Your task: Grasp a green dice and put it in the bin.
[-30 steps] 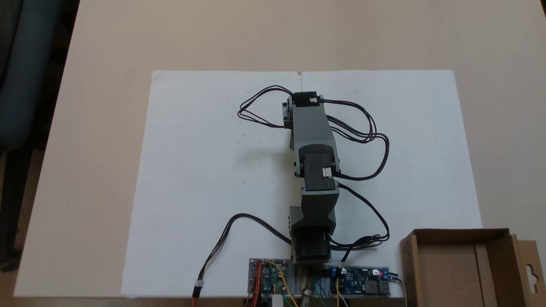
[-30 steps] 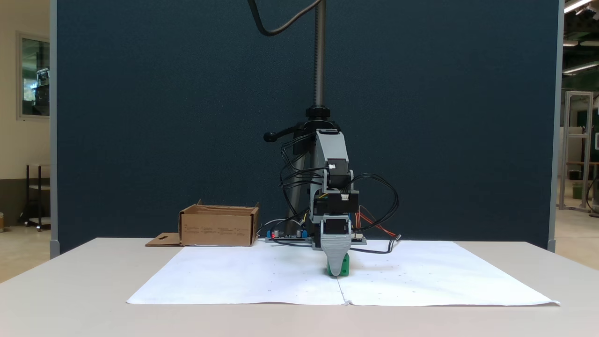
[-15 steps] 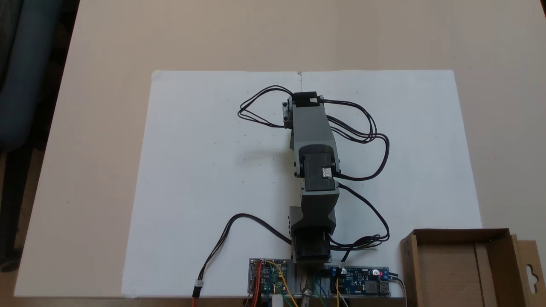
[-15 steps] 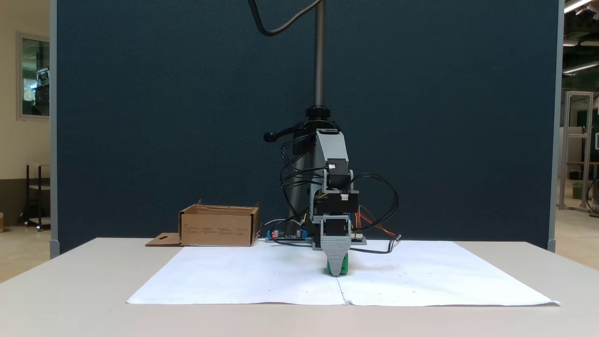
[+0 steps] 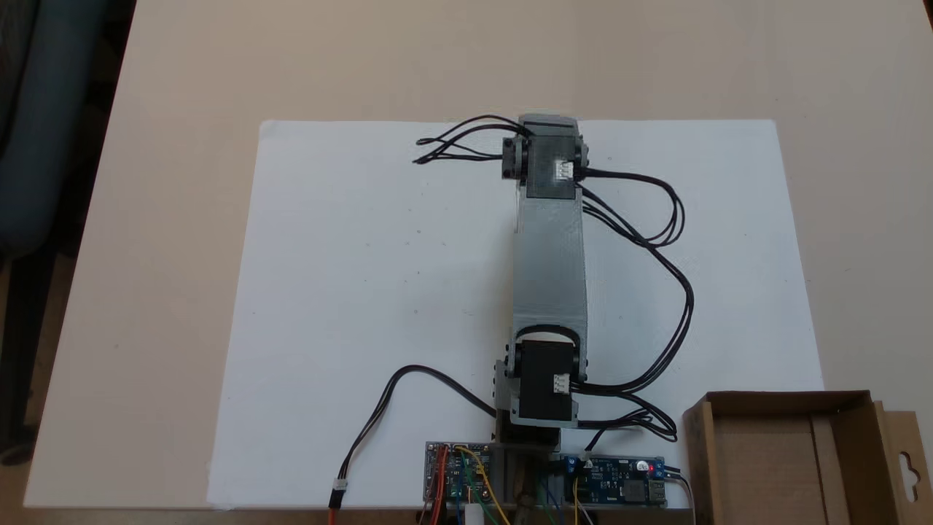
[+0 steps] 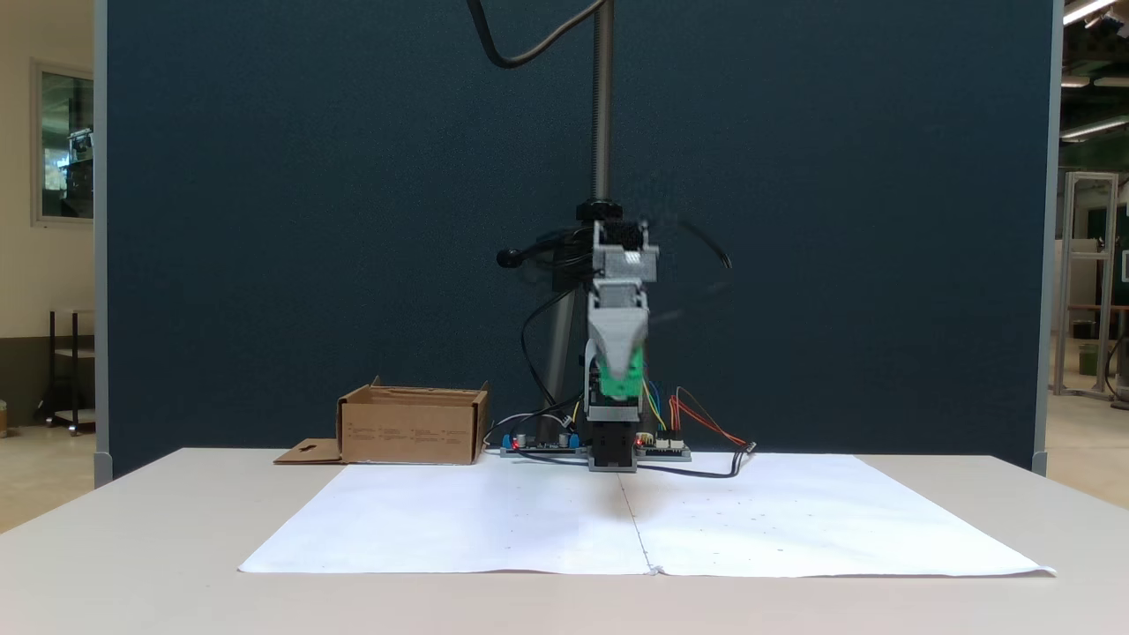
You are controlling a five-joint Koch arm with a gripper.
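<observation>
Behind the counter point(image 6: 132, 547) stands a dark blue partition, and a big white sheet of paper point(image 5: 350, 292) lies on the counter under the robot. From the front fixed view, the arm is blurred, so I think it is in motion, and the gripper point(image 6: 617, 388) hangs well above the paper with the green dice point(image 6: 615, 382) between its jaws. The jaws look clamped on the dice, because the dice is in the air and nothing else carries it. In the fixed view from above, the arm point(image 5: 549, 262) stretches out long over the middle of the paper, and the gripper and the dice are hidden below it. The bin point(image 5: 783, 456) is an open cardboard box at the corner of the counter next to the robot base, just beside the small circuit boards point(image 5: 616, 481); in the front fixed view the bin point(image 6: 413, 425) is on the left side, well apart from the gripper. As far as I can see its floor, the bin has nothing inside. My judgement is that the grasp and the lift are done. What is left is to swing the arm sideways to the bin, bring the dice over the opening and let it go there.
</observation>
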